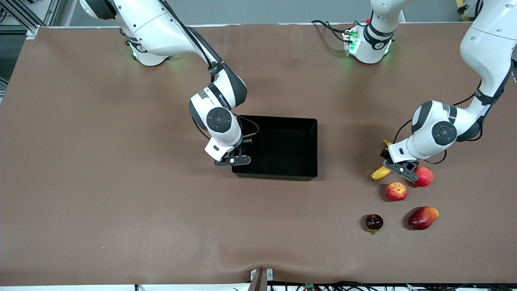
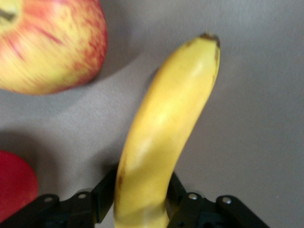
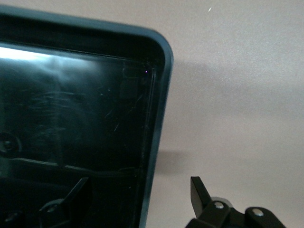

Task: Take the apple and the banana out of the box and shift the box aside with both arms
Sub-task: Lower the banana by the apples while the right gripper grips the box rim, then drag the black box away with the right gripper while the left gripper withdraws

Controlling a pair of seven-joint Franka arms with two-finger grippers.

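The yellow banana (image 1: 379, 173) lies on the table at the left arm's end, and it fills the left wrist view (image 2: 166, 128). My left gripper (image 1: 400, 167) is low over it, its fingers (image 2: 105, 190) opening on both sides of the banana. The streaked red-yellow apple (image 1: 396, 191) sits just nearer the camera, apart from the banana, and shows in the left wrist view (image 2: 47, 42). The black bin (image 1: 311, 125) stands mid-table. My right gripper (image 1: 234, 159) is open astride the bin wall (image 3: 159, 118) at the right arm's end, with one finger (image 3: 202, 192) outside and one inside.
A plain red round fruit (image 1: 423, 176) sits right beside my left gripper and shows in the left wrist view (image 2: 14, 190). A red-yellow mango (image 1: 423, 218) and a dark purple fruit (image 1: 374, 222) lie nearer the camera. The brown table (image 1: 121, 182) stretches toward the right arm's end.
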